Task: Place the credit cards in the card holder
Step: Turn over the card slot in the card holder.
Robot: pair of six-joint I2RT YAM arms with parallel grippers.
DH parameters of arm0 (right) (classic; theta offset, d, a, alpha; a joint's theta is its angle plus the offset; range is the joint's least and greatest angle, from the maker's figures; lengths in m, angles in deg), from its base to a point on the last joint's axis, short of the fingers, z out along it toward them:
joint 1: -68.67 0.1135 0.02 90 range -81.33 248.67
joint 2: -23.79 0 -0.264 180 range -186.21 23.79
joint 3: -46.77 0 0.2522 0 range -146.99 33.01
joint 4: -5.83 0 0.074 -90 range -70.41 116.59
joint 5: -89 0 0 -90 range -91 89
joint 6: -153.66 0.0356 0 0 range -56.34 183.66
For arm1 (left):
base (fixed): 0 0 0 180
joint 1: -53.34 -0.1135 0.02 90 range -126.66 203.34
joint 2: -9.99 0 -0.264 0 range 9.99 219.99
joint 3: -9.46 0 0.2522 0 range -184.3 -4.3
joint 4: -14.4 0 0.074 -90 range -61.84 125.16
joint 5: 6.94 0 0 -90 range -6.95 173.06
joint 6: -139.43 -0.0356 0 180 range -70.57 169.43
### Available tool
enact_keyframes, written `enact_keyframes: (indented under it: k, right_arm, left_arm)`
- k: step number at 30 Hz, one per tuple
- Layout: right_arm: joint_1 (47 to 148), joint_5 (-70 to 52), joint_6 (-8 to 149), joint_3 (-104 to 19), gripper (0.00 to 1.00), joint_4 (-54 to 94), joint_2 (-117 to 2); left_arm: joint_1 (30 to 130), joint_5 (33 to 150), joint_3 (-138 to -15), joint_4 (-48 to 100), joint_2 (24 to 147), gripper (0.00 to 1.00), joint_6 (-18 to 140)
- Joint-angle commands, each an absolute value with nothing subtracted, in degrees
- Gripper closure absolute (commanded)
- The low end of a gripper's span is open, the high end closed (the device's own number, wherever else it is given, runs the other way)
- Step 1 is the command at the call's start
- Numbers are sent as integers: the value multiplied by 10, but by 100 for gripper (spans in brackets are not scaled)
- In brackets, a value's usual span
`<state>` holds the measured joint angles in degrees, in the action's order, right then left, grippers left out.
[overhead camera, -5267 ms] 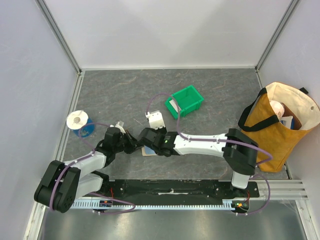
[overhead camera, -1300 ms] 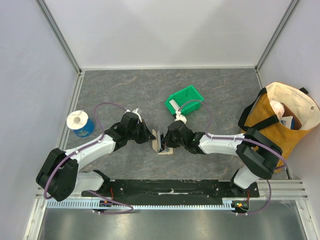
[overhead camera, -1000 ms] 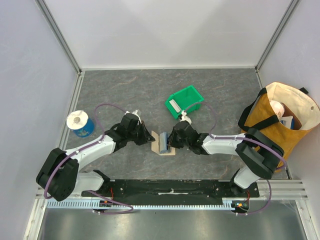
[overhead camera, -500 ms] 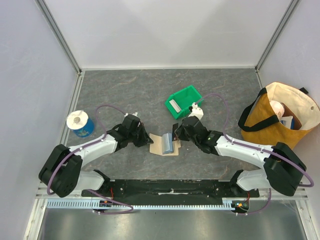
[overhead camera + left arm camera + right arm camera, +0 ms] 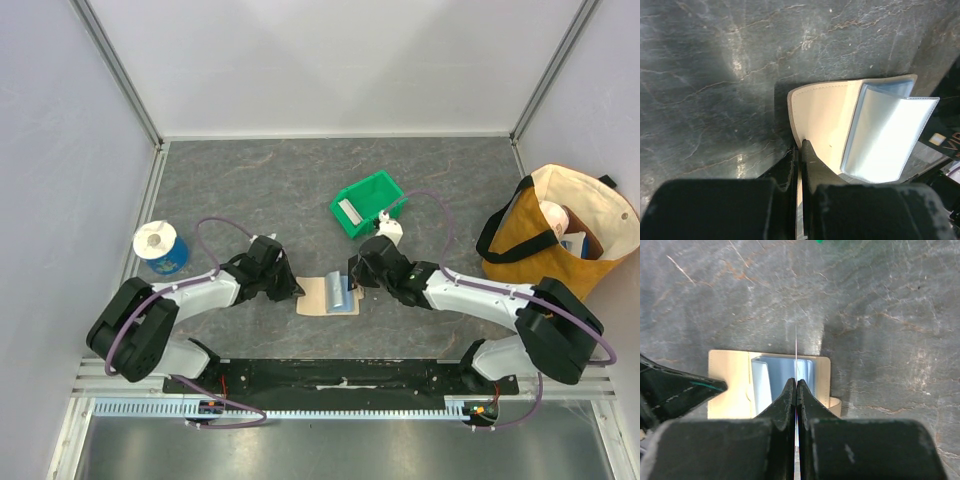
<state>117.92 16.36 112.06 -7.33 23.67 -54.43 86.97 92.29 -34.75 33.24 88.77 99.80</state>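
With the right gripper (image 5: pixel 796 384) pinched shut on a credit card (image 5: pixel 796 345), seen edge-on as a thin line rising from the fingertips, aim that edge at the mouth of the light blue sleeve (image 5: pixel 772 375) just beneath. Square the card's long edge to the slot before descending. Tilt slightly to lead with one corner, then level out and slide. Go gently: hard pressure probably buckles the thin sleeve or skids the card across the tan leather.

With the left gripper (image 5: pixel 800 150) clamped tight on the near flap of the card holder (image 5: pixel 822 115), pin that flap against the table (image 5: pixel 715 75) and brace against any drag from the push. Note the holder lying open on the table between the two grippers, blue sleeves lifting partly off its right half.

Release only after seating the card deep in the pocket. Stay clear of the green bin (image 5: pixel 372 203) behind.
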Motion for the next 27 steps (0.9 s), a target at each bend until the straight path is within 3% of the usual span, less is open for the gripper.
enact_keyframes:
  k: [1, 27]
  right_arm:
    - [1177, 167, 1121, -92, 100, 254, -558]
    - [1177, 190, 1079, -114, 100, 330, -558]
  left_arm:
    - [874, 917, -336, 302, 917, 98, 1006]
    - [874, 913, -309, 257, 943, 98, 1014]
